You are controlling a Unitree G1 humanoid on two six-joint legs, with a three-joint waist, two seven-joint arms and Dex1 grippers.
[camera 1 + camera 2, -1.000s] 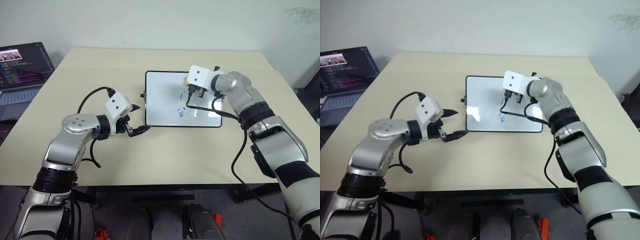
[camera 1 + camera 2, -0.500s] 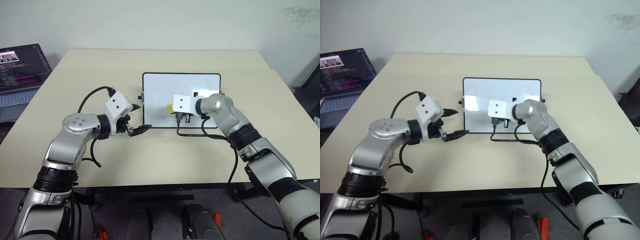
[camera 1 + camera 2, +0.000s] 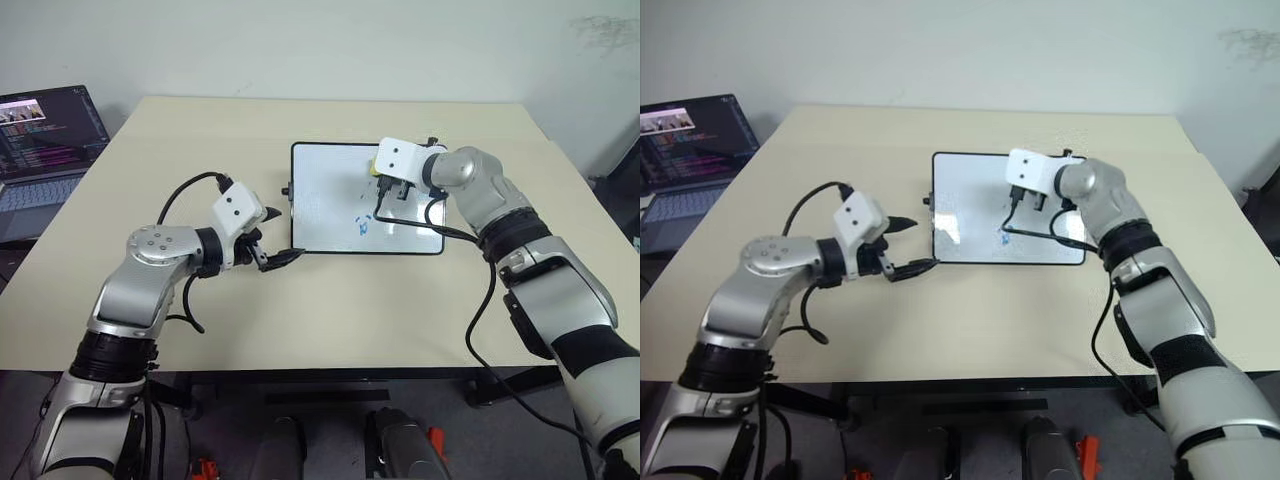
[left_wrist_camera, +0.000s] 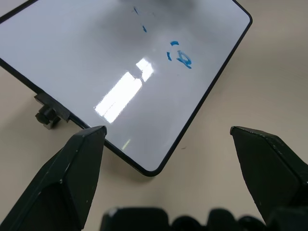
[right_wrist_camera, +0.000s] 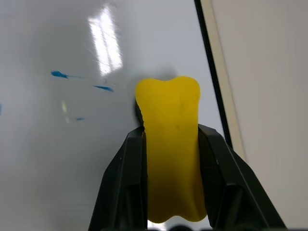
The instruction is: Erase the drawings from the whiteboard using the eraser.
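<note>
The whiteboard (image 3: 320, 200) lies flat in the middle of the table. What shows of the drawings is a few small blue strokes (image 3: 363, 225) near the board's middle, also seen as blue strokes (image 4: 180, 57) in the left wrist view. My right gripper (image 3: 385, 187) is shut on the yellow eraser (image 5: 171, 144), pressed onto the board's far part just beyond the strokes. My left gripper (image 3: 282, 236) hangs open at the board's near left corner, holding nothing.
An open laptop (image 3: 45, 140) stands off the table's left side. A black cable (image 3: 425, 225) from my right wrist loops over the board's right part. Bare beige tabletop (image 3: 200, 130) surrounds the board.
My right gripper swept the eraser down to the board's near edge and has come back to its far part. The board shifted a little and returned. The left arm has kept still.
</note>
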